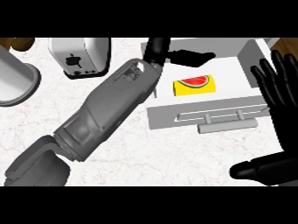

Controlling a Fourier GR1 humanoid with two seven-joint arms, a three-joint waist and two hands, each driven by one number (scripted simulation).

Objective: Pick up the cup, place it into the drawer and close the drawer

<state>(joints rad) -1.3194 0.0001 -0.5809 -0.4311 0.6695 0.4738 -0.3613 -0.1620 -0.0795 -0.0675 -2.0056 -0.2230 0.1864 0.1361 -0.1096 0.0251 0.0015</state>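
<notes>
The white drawer (177,114) stands pulled open in the upper right of the counter, its front panel and handle (223,117) facing me. Inside it lies the cup (194,85), yellow with a watermelon picture, left of the drawer's middle. My left forearm crosses from the lower left, and the left hand (185,56) hovers over the drawer's back, above the cup and apart from it, fingers stretched to the right and holding nothing. My right hand (285,98) rests open at the right edge, fingers up, beside the drawer's right end.
A white toaster (80,56) stands at the back, left of the drawer. A large grey cylinder (9,78) stands at the far left. Bare marble counter (164,153) lies in front of the drawer.
</notes>
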